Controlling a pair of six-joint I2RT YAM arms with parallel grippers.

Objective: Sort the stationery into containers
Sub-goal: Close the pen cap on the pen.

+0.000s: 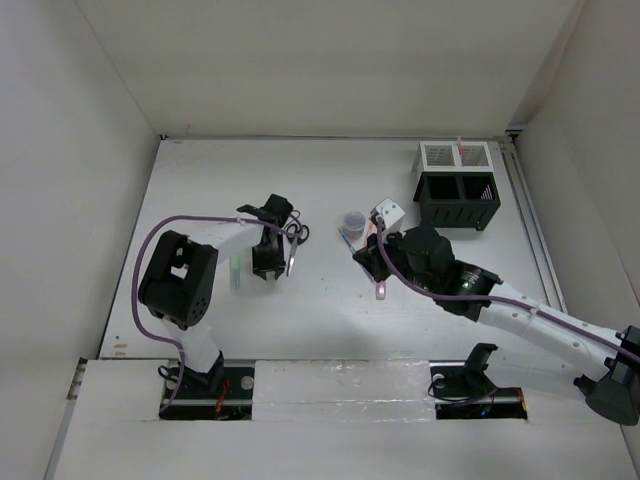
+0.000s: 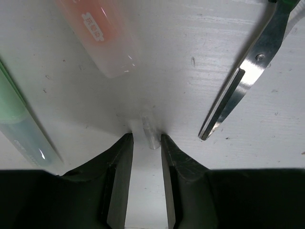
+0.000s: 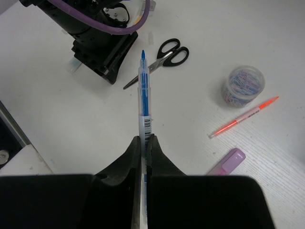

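Well right of the scissors (image 1: 292, 245) and farther back: black mesh organiser (image 1: 457, 201) and white mesh box (image 1: 455, 157), rigid. Scissors stiff, likely heaviest, black-handled; best taken near the pivot. Left of them: orange highlighter (image 2: 100, 38) and green highlighter (image 2: 21, 124), light, slick-barrelled. To their right, pinched in the right gripper (image 3: 144, 139): blue pen (image 3: 143, 90), thin. Beside the blades, between the narrowly parted left gripper (image 2: 146, 138) tips: tiny clear piece (image 2: 150, 133), probably fiddly.

Scissors (image 1: 295, 238) left of clip tub (image 1: 352, 218)

L tool (image 2: 147, 139) low, pointing down, jaws narrowly apart; R tool (image 3: 144, 139) clamped tight, arm stretched fwd.
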